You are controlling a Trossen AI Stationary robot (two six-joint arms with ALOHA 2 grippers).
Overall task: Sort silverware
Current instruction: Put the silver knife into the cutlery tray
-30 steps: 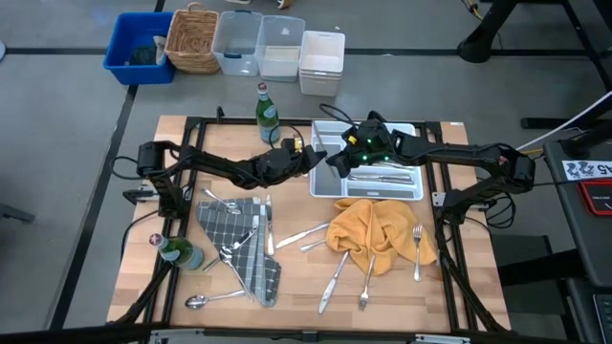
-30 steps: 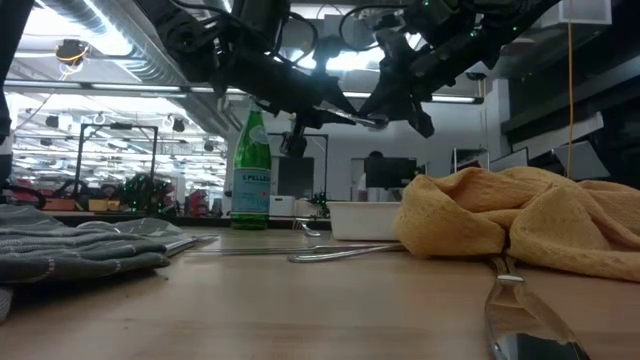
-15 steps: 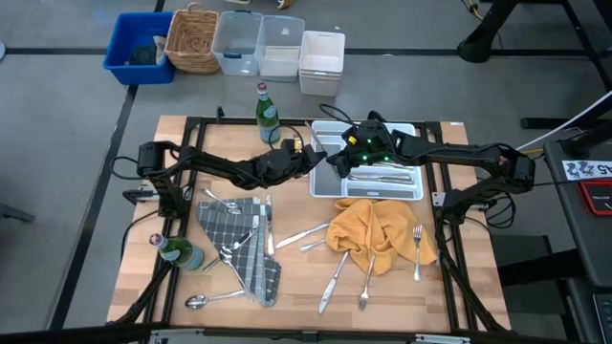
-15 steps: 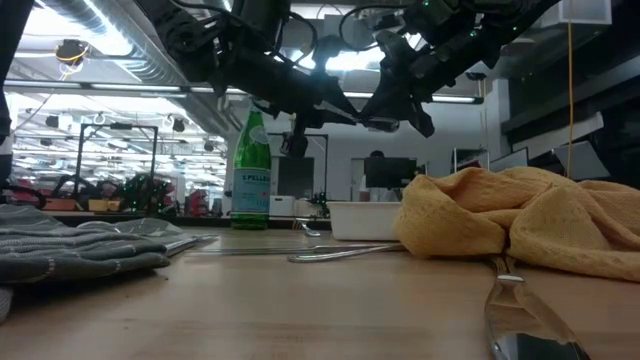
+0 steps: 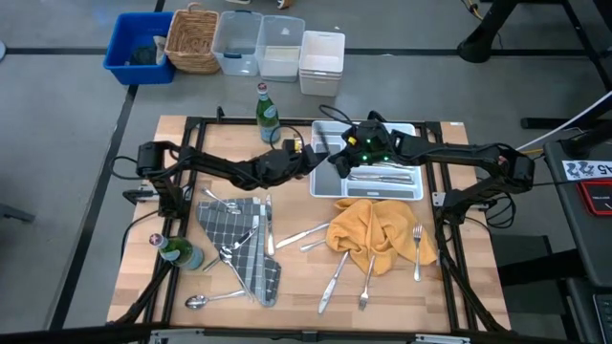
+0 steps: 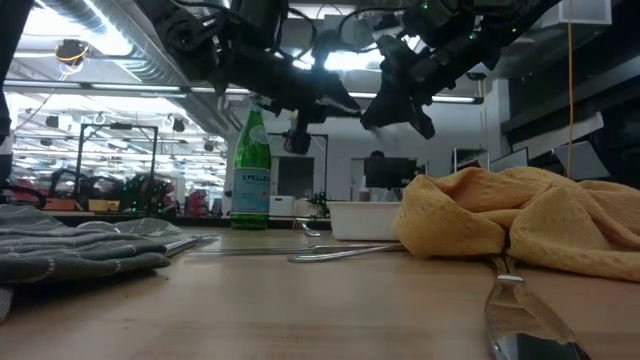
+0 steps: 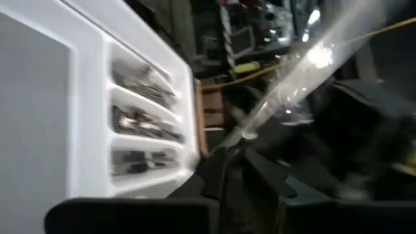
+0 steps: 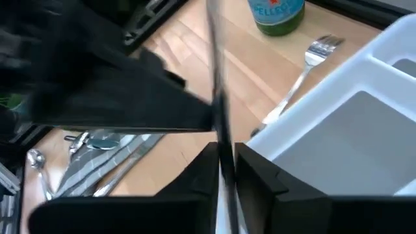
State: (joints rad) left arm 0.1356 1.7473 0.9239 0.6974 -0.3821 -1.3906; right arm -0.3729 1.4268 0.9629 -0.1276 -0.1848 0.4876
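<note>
My left gripper (image 5: 308,156) and my right gripper (image 5: 335,161) meet above the left edge of the white tray (image 5: 413,194). Both are shut on one slim shiny piece of silverware (image 8: 216,78); it also shows in the left wrist view (image 7: 292,84). I cannot tell whether it is a knife, fork or spoon. Several pieces lie in the tray's compartments (image 7: 140,120). More silverware lies on the grey checked cloth (image 5: 239,244) and on the table beside the orange cloth (image 5: 378,234). A fork (image 8: 312,58) lies on the table near the far bottle. My left gripper pinches one end of the piece (image 7: 246,135) between its two fingers; the rest sticks out past the fingertips toward the right arm. The piece is clear of the table and tray. My right gripper pinches the same piece (image 8: 221,140) between its two fingers. The piece runs on past the fingertips toward the left arm.
A green bottle (image 5: 266,113) stands at the table's far edge and another (image 5: 182,253) at its left edge. Loose pieces (image 5: 335,277) and a fork (image 5: 417,250) lie near the front. Bins and a basket (image 5: 196,38) stand beyond the table.
In the low view both grippers and the piece between them have stayed at about the same height. Neither has let go.
</note>
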